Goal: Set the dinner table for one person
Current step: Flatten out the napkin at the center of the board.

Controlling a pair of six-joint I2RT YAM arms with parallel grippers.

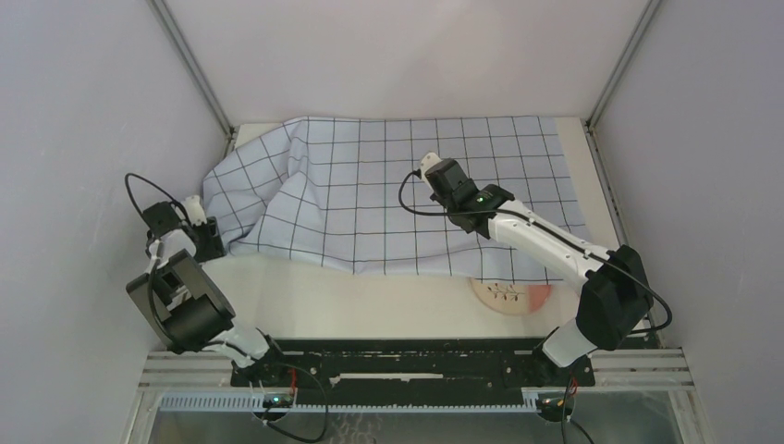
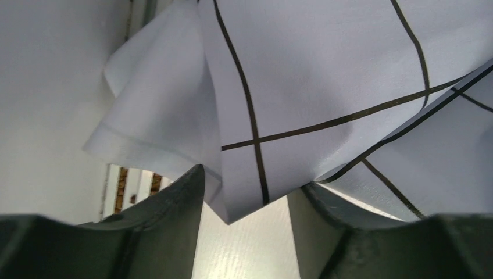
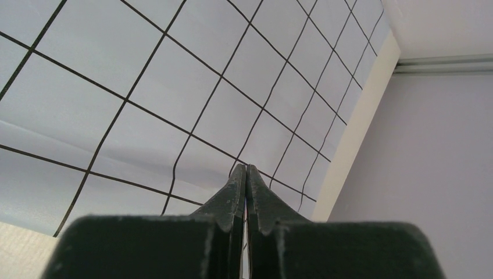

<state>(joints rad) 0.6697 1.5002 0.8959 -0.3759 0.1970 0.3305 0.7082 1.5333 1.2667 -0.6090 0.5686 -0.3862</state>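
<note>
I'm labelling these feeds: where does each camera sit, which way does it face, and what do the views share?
Top external: above, behind the robot, looking down at the dinner table; left arm and right arm show.
Left wrist: low, facing the cloth's drooping corner; open left gripper shows.
Right wrist: over the cloth, facing a wall; shut right gripper shows.
All share the cloth.

- Legible text, labels, brands and numbers: none could be read in any of the three views.
- Pale-blue rumpled fabric cloth (image 1: pixel 351 185): it carried only a printed grid of thin black lines, without lettering.
- Large cream-white smooth dinner table (image 1: pixel 370 305): its bare surface showed no print.
- White right arm link: one small green lamp (image 1: pixel 481 198) was lit, with no caption readable beside it.
</note>
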